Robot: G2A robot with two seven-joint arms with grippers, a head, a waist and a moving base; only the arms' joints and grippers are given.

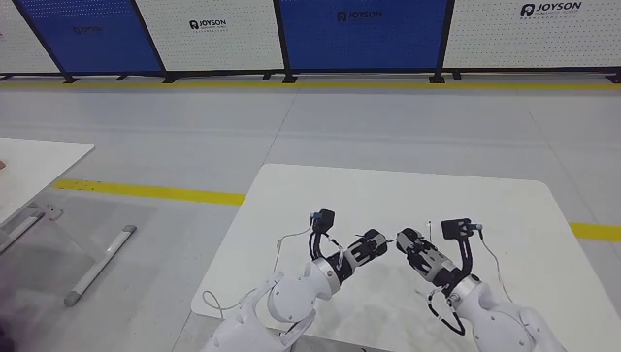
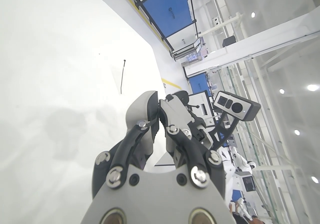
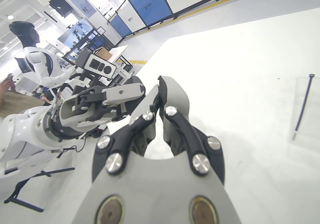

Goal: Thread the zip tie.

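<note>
Thin dark zip tie point(image 3: 303, 106), straight, flat on white table point(image 3: 237, 60)

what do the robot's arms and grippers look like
The arms are glossy white shells with black joints. The left gripper and right gripper each have two curved grey fingers with black ribbed pads, black linkage bars and silver screws. A pale-faced black camera box rides each wrist, with thin cables nearby.

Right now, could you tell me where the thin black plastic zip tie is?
Top view: the zip tie lies on the white table just beyond the right gripper, untouched.
</note>
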